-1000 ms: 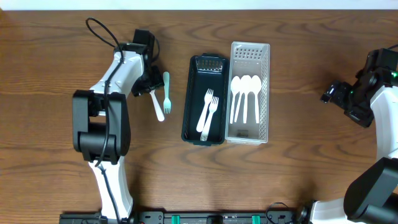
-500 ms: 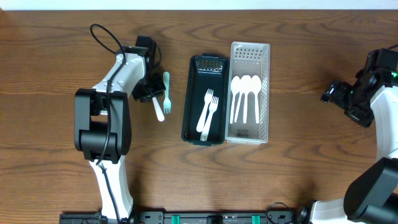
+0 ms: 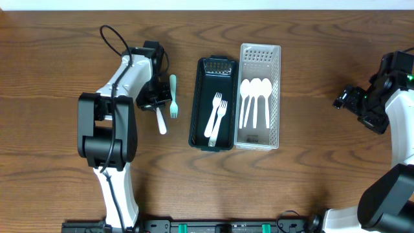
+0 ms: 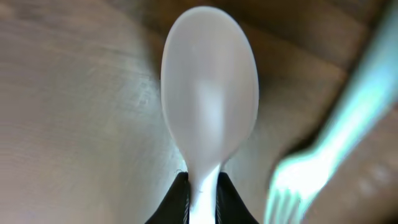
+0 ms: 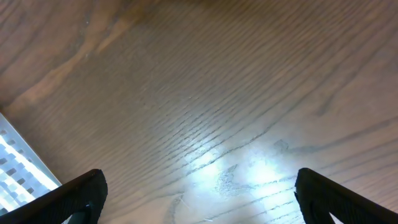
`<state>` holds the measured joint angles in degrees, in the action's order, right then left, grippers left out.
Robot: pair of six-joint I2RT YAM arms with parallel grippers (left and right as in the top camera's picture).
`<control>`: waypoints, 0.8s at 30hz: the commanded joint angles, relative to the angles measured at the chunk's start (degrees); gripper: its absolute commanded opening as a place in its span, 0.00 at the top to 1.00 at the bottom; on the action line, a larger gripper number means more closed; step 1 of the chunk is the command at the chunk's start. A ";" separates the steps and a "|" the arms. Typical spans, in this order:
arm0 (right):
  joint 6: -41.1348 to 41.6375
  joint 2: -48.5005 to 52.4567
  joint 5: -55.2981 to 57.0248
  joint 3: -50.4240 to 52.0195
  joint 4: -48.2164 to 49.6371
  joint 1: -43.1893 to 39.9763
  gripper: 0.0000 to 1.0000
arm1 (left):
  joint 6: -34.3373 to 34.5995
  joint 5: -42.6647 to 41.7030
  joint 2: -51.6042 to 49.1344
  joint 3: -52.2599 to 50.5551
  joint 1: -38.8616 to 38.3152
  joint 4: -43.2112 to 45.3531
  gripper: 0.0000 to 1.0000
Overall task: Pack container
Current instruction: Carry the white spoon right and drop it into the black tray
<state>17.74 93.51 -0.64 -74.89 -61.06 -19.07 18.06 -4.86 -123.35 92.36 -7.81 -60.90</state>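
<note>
- Left end effector (image 3: 155,103): pressed onto the handle of a white spoon (image 3: 160,122). The wrist view shows the dark fingers (image 4: 177,202) pinching the handle on both sides, with the bowl (image 4: 210,118) pointing away. Whether the bowl touches the counter cannot be told.
- Right end effector (image 3: 343,98): fingers (image 5: 68,199) spread wide and holding nothing, over bare wood well to the right of both bins.
- Counter (image 3: 310,168): brown wood grain.
- Clear tray (image 3: 260,55): perforated, touching the right side of the black container, with four white spoons (image 3: 255,100) lying side by side inside.
- Black container (image 3: 194,103): centre of the counter, with two white forks (image 3: 217,118) inside.
- Teal fork (image 3: 173,97): on the counter just beside the held spoon, between it and the black container.
</note>
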 commanded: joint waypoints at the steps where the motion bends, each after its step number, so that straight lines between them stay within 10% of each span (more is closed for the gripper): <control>1: -0.20 0.24 -0.24 0.00 -0.07 -0.24 0.01 | -5.01 -3.96 8.79 5.95 -1.20 -2.32 0.94; 16: -0.17 0.24 -0.26 0.00 -0.24 -0.24 0.01 | -6.40 -2.23 19.06 5.16 -23.04 3.45 0.93; 24: -0.17 0.24 -0.26 0.00 -0.28 -0.24 0.01 | -6.43 -1.95 14.23 5.73 -22.73 3.80 0.57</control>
<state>17.74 93.51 -0.64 -74.89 -61.28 -19.07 11.90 -8.08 -110.76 97.08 -31.88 -56.58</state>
